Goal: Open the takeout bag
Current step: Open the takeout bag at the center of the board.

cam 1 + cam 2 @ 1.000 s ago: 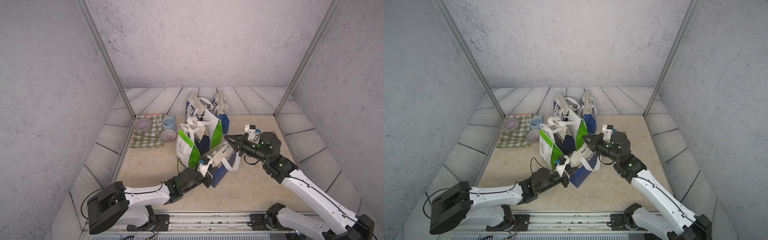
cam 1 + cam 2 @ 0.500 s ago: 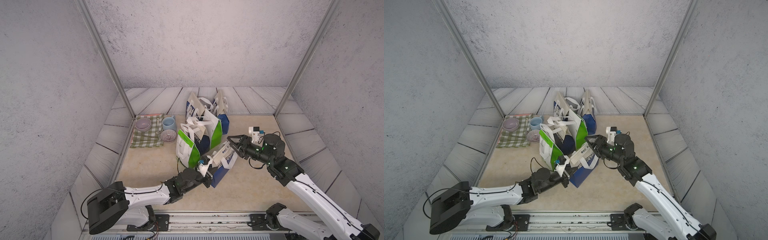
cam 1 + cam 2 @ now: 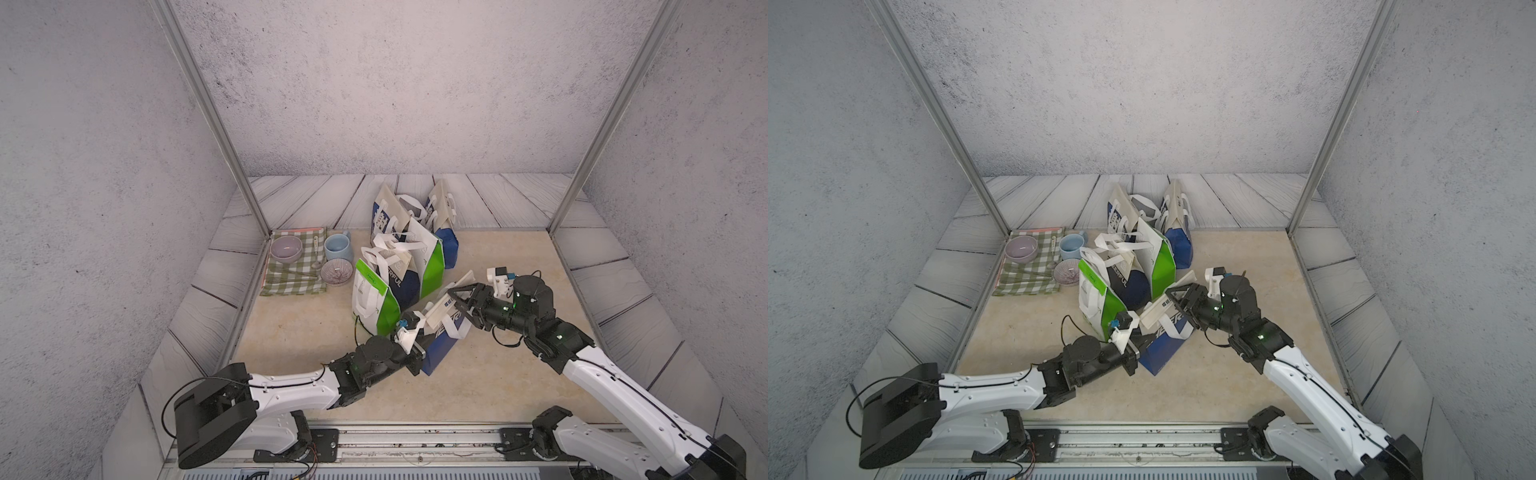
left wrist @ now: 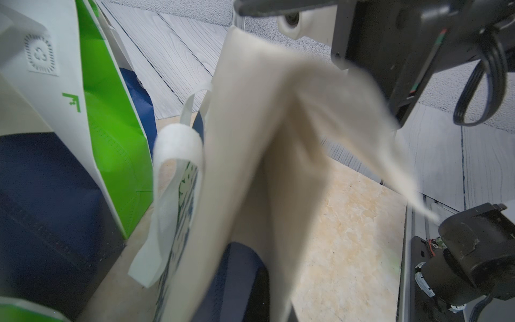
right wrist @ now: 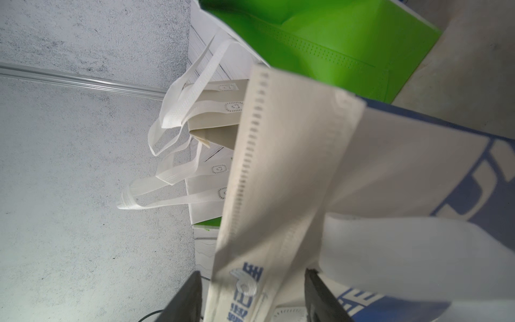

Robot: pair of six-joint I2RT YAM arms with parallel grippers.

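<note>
The blue takeout bag [image 3: 440, 351] sits at 8 o'clock of my spread right claw [image 3: 455, 300]; my left claw [image 3: 417, 338] pinches its rim.

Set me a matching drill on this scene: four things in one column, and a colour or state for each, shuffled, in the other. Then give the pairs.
Column A
1. mug
2. checked cloth
3. left tool
4. right tool

Column B
a. open
b. green and white
c. shut on the blue bag
d. light blue

Pairs: 1-d, 2-b, 3-c, 4-a.
</note>
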